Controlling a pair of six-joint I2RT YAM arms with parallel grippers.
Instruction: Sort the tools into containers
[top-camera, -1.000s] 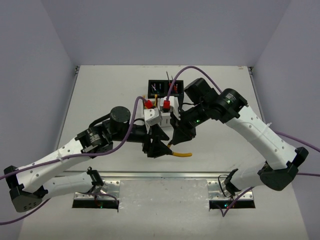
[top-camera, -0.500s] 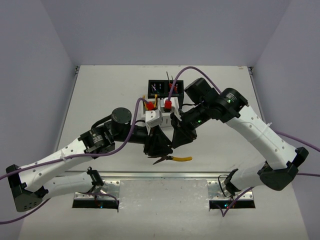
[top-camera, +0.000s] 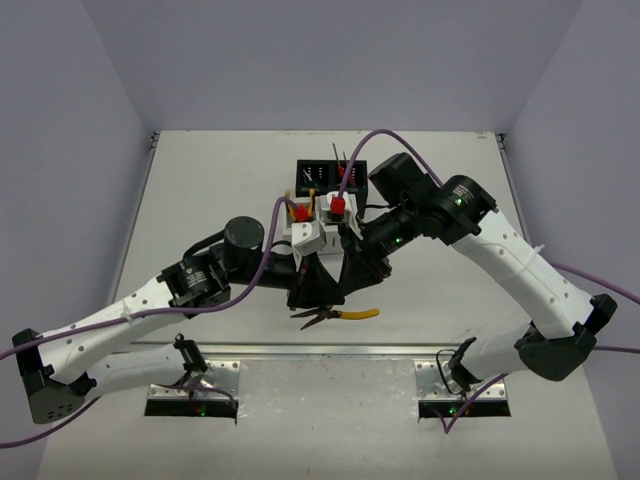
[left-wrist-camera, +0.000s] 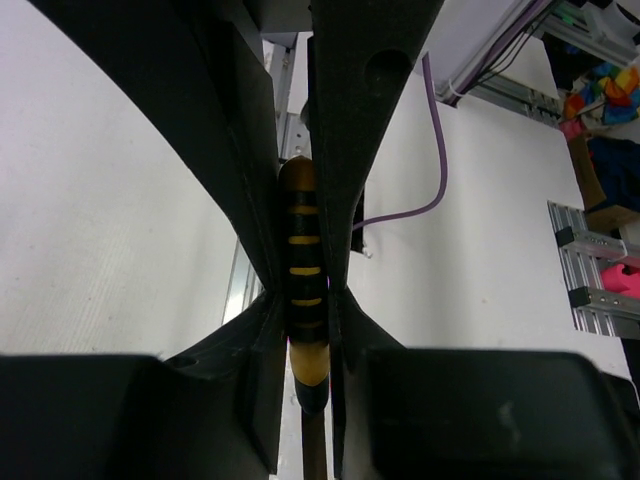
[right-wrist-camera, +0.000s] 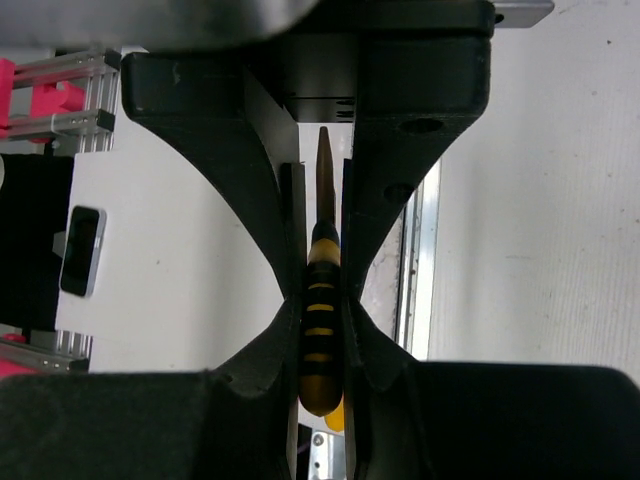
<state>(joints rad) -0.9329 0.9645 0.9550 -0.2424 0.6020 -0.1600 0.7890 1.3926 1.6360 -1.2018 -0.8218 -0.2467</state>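
Observation:
A pair of yellow-and-black pliers (top-camera: 338, 315) hangs level well above the table's near middle, black jaws to the left. My left gripper (top-camera: 316, 298) and right gripper (top-camera: 352, 286) meet over it. Each is shut on a striped handle, seen in the left wrist view (left-wrist-camera: 302, 275) and the right wrist view (right-wrist-camera: 320, 330). The white container (top-camera: 312, 234) behind them holds yellow-handled tools. The black container (top-camera: 330, 176) farther back holds thin screwdrivers.
A metal rail (top-camera: 330, 350) runs along the table's near edge, just in front of the pliers. Purple cables (top-camera: 262, 262) loop from both arms over the containers. Grey walls stand to the left, right and back.
The pliers have hardly moved. My left gripper has closed and now holds the pliers too.

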